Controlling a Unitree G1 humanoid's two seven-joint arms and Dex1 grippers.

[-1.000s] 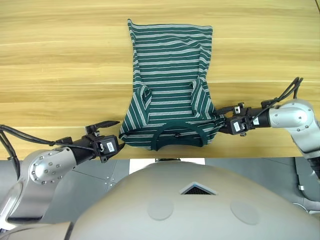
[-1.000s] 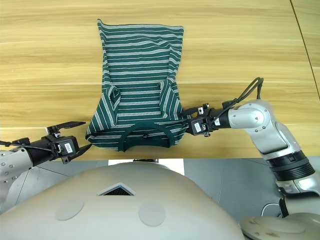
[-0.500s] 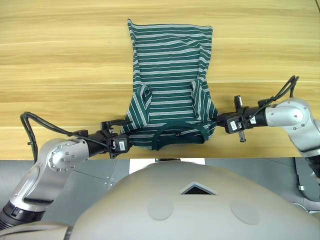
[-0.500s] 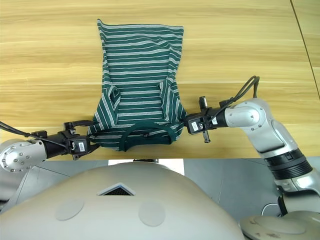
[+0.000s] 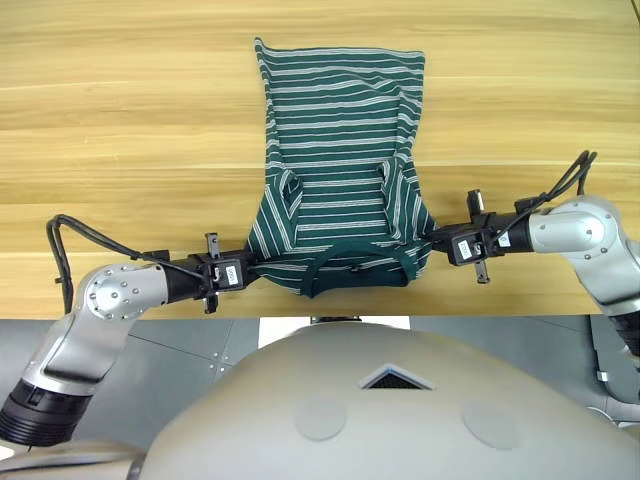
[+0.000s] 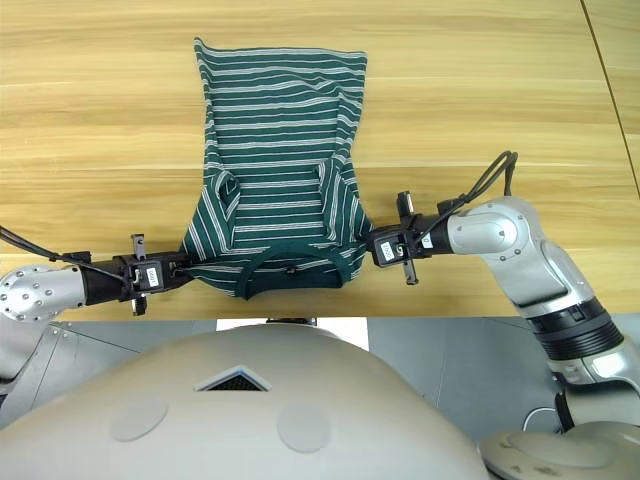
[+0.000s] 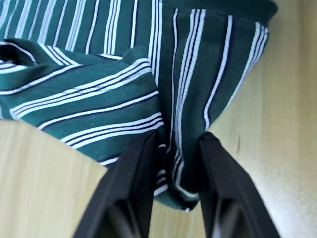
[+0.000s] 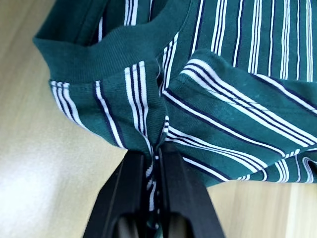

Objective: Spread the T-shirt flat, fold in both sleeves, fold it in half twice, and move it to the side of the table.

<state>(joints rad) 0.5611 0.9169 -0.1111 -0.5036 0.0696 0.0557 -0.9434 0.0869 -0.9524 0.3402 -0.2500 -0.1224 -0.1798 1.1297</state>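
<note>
We swung our left gripper (image 5: 244, 271) in to the T-shirt's (image 5: 340, 150) near left corner and pinched it; our right gripper (image 5: 437, 243) closed on the right corner.

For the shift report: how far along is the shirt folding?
Done: the T-shirt lies flat with both sleeves folded in. In hand: the right gripper pinches one shoulder corner, the left gripper is at the other. Left: both half folds and moving it to the side of the table.
</note>
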